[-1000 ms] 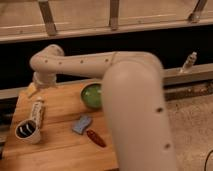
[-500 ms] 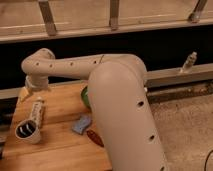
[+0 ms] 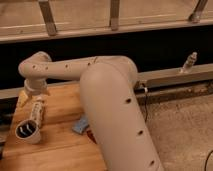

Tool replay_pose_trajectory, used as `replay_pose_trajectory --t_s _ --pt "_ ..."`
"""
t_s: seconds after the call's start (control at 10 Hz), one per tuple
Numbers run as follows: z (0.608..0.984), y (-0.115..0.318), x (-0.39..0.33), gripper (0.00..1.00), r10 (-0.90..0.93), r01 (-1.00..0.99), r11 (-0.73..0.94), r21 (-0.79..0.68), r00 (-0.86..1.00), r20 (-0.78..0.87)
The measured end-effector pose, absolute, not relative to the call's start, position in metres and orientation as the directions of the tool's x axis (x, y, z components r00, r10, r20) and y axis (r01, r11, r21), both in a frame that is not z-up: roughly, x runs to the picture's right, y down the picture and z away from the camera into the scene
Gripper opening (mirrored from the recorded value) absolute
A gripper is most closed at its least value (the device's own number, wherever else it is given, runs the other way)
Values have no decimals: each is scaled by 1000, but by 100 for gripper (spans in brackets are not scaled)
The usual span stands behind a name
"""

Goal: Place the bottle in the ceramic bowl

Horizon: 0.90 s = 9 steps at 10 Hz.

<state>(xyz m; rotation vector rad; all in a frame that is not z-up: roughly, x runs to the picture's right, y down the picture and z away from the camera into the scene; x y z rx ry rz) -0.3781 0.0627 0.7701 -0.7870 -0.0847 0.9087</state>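
Camera view: the gripper is placed at the bottle's 12 o'clock, just above it; open or closed cannot be told. The bottle lies on the tabletop. With a weak hold, it could be dropped onto the cup at 7 o'clock.

- A wooden table fills the lower left.
- A white cup with a dark inside stands upright near the table's front left edge. It is just in front of the gripper, which hangs over the table's back left part.
- A small yellow thing seen at the table's back left edge is part of the gripper.
- A blue thing lies mid-table, partly hidden.
- A dark red thing shows as a sliver just beside it.
- A small pale container stands tilted on the grey ledge at the right.
- The floor is speckled.
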Motion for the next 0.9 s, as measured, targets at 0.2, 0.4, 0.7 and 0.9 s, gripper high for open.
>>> replay_pose_trajectory --t_s 0.2,0.4,0.7,0.9 --pt "802 90 -390 80 704 -669 345 -659 648 -290" --pt "818 107 -403 80 684 -662 329 -673 658 -314" --pt "834 129 -428 80 655 -657 308 -688 671 -348" --pt "836 143 -447 80 633 -646 304 -700 686 -358"
